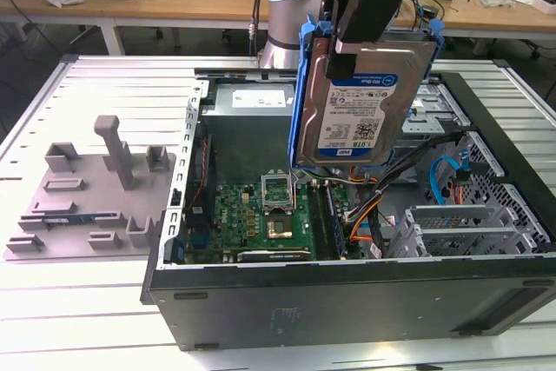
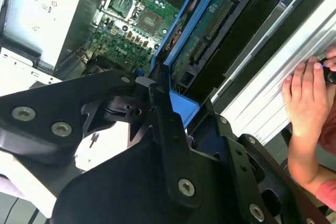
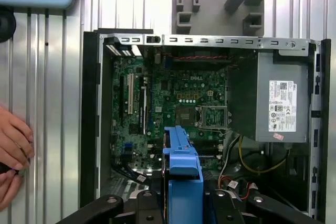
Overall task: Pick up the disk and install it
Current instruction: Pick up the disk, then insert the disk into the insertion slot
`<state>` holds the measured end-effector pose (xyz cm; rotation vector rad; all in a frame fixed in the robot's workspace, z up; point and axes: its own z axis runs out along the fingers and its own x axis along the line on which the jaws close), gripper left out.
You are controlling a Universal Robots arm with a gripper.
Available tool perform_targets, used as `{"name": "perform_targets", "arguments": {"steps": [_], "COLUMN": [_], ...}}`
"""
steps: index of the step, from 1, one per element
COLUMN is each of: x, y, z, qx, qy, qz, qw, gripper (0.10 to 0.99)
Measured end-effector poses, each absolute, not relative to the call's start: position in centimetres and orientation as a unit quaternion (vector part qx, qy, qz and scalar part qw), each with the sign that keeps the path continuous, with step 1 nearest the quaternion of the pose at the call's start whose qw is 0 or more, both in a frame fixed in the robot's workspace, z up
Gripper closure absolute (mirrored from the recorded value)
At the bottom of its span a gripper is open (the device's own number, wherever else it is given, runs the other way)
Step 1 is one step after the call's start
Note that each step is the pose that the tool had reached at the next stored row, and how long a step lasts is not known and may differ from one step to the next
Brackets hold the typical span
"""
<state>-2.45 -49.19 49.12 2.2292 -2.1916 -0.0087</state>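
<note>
The tool [image 1: 344,56] is clamped on the upper end of the disk [image 1: 365,102] and holds it on edge in the air above the open computer case [image 1: 347,301], which lies on its side on the tabletop [image 1: 87,319] with its nearest wall close to the tabletop edge at the bottom of the exterior view. The main risk, as I judge it, is the grip. The tool pinches only one end, so the heavy drive hangs below and could swing or slip in the jaws and meet its bay crooked. Its lower edge hangs well above the orange cables [image 1: 365,215] and the motherboard [image 1: 261,215], but a skewed descent could snag wiring or strike components. A person's hand [image 2: 304,103] rests on the tabletop just outside the case wall, near enough to be caught if the arm swings that way. A grey fixture [image 1: 95,197] lies right beside the case, toward the tabletop edge at the exterior view's left. The disk is a flat silver rectangle with a blue-and-white label facing the exterior camera and a blue plastic carrier round its edges. In the second wrist view its other face shows a green circuit board.
</note>
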Motion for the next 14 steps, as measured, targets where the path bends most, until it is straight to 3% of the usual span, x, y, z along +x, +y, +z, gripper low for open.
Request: {"name": "perform_targets", "arguments": {"steps": [14], "x": [-2.44], "y": [-49.22], "z": [49.07], "qx": [0.712], "qy": [-0.702], "qz": [-0.003], "qw": [0.008], "gripper": [0.722]}}
